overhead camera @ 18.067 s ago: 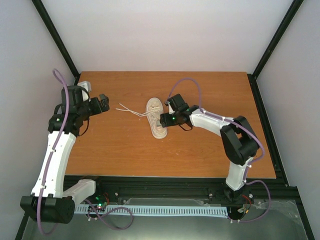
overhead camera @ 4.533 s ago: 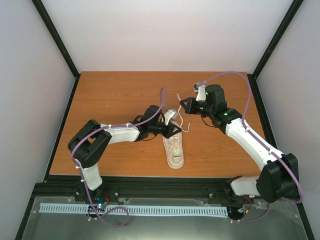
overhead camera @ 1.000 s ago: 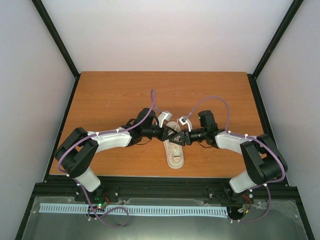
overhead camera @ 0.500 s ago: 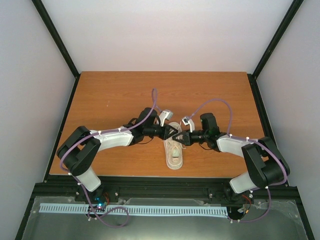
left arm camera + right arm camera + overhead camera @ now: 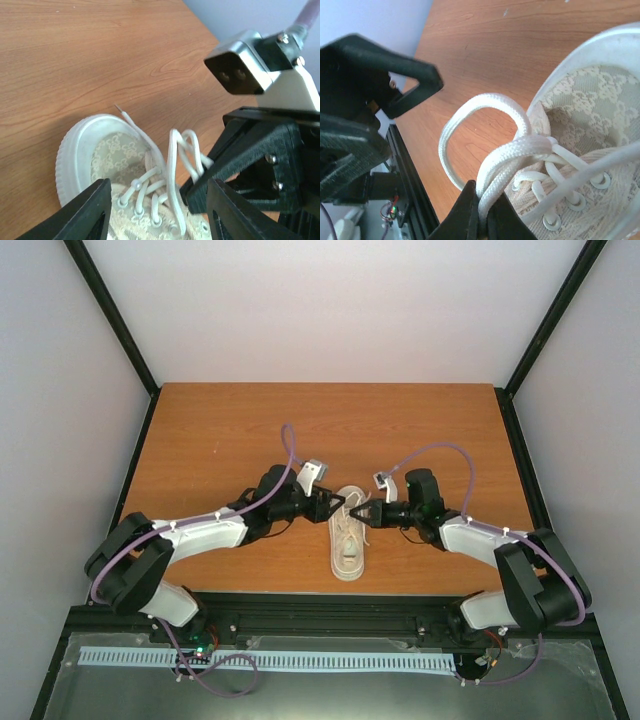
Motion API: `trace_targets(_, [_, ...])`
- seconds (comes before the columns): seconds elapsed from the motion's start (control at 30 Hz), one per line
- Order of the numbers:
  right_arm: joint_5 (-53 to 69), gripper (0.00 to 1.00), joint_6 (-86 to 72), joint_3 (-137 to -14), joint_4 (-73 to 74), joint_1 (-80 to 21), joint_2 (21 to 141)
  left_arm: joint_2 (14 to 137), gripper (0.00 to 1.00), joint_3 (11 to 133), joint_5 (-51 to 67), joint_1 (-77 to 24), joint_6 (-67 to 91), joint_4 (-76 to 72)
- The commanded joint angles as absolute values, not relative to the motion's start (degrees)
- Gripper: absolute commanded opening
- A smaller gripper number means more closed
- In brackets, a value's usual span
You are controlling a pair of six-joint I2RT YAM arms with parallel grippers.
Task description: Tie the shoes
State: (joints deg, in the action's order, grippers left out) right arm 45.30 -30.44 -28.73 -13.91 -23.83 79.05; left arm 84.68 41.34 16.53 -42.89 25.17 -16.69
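Light sneaker (image 5: 348,545), limp slippery laces (image 5: 490,102) (they should slide free easily). The right gripper (image 5: 482,205) pinches 1 loop low, likely the best hold. The left gripper (image 5: 157,200) is spread, empty.

**Light:** bright, even and white, falling from above. No hard glare on the tabletop (image 5: 220,430), only a faint sheen on the wood.

**Shadows:** soft and short, lying close under both arms and along the sneaker (image 5: 348,545).

**Top view:** in focus throughout, a little grainy; the pale walls carry a slight lilac cast.

**Left wrist view:** wood grain and laces (image 5: 176,170) are crisp. The left gripper (image 5: 156,212) has its fingers (image 5: 82,215) cropped at the bottom edge — flat black, surface detail lost.

**Right wrist view:** the looped laces are sharp and the sneaker's collar rim is nearly overexposed — the left gripper at the left side is blurred, out of focus.
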Motion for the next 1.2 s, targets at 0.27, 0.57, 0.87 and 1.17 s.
trace_targets(0.27, [42.3,0.03,-46.1,-27.6,-17.1,-23.7,75.4,84.4,0.4,38.2,22.9,-45.9,23.9,-26.7])
trace_targets(0.57, [41.7,0.03,-51.4,-26.6,-19.0,-23.2,74.7,88.1,0.33,39.9,22.4,-48.5,24.0,-27.2])
trace_targets(0.87, [41.4,0.03,-53.2,-26.2,-19.2,-23.1,74.2,92.0,0.31,40.4,23.1,-48.6,24.4,-29.9])
trace_targets(1.17, [41.7,0.03,-53.7,-26.0,-19.7,-23.0,74.7,93.8,0.26,41.3,24.0,-48.6,24.7,-31.6])
